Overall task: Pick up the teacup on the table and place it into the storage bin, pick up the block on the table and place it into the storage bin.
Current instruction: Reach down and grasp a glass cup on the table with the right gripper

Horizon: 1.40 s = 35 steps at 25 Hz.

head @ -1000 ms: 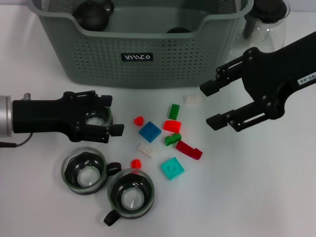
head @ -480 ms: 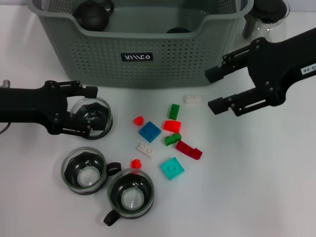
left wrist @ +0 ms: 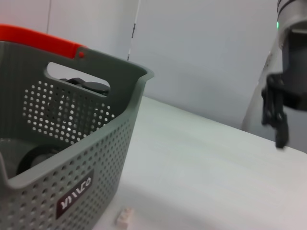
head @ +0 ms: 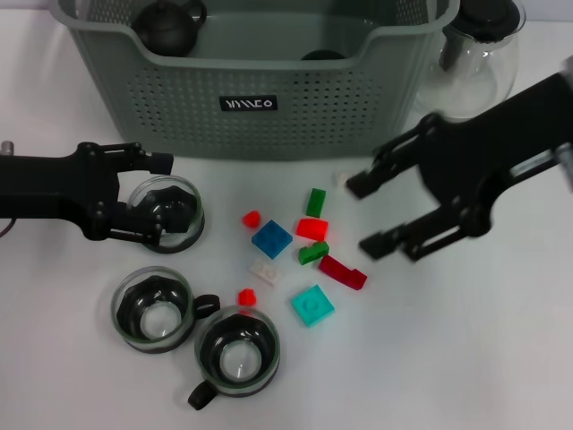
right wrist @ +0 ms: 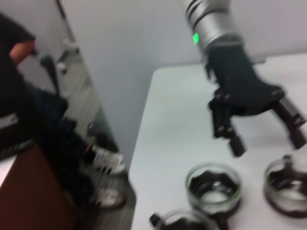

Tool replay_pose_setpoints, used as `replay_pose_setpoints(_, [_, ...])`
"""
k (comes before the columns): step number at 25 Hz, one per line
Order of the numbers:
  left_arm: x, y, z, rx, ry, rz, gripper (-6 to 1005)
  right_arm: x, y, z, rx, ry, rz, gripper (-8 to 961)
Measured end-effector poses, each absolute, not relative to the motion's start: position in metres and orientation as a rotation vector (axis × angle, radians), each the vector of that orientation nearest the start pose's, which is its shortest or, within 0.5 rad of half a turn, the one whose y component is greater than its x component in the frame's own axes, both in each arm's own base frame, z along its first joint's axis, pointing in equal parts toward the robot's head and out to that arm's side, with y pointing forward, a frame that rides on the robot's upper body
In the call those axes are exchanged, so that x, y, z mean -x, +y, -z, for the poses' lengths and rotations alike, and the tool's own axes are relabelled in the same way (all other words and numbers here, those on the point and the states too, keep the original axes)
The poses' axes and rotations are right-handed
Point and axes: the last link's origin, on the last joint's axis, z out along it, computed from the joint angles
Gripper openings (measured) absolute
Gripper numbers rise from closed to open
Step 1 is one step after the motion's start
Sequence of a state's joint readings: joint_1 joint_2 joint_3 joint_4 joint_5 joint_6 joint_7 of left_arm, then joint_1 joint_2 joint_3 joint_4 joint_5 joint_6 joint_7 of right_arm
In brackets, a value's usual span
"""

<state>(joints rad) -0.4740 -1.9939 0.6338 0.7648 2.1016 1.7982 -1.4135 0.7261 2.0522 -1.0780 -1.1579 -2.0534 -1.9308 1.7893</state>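
Left fingers hover open above a teacup; right fingers hang open over the blocks.

Your left gripper point(head: 154, 199) has its fingers spread well above the teacup point(head: 170, 213), not visibly clamped; close off-centre and the upright, round glass may skid. It sits on the desk just before the storage bin point(head: 260, 81). The right gripper point(head: 374, 213), wide open and empty, could scatter the blocks.

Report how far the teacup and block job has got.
Done: dark items already sit inside the grey-green perforated storage bin. In hand: the left gripper is above a glass teacup on the table; the right gripper hangs open above the scattered blocks, empty. Left: three teacups and every block, including the blue square block.
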Motion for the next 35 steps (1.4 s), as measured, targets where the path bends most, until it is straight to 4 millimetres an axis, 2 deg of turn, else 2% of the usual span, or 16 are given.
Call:
replay_pose_setpoints(4, [0.284, 0.305, -0.047, 2.835, -0.596, 0.602, 935, -0.116, 0.326, 0.001, 3.398, -0.013, -0.069, 684])
replay_pose_setpoints(9, [0.286, 0.308, -0.044, 2.806, -0.614, 0.589, 935, -0.101, 0.312, 0.029, 3.493, -0.225, 0.155, 684])
replay_pose_setpoints(18, [0.285, 0.308, -0.033, 2.794, -0.642, 0.599, 934, -0.079, 0.299, 0.068, 3.469, -0.617, 0.423, 683])
replay_pose_setpoints(24, [0.285, 0.306, -0.030, 2.790, -0.653, 0.610, 934, -0.071, 0.288, 0.089, 3.439, -0.826, 0.473, 683])
replay_pose_setpoints(35, [0.287, 0.304, -0.029, 2.782, -0.665, 0.609, 934, -0.065, 0.271, 0.117, 3.327, -1.109, 0.522, 683])
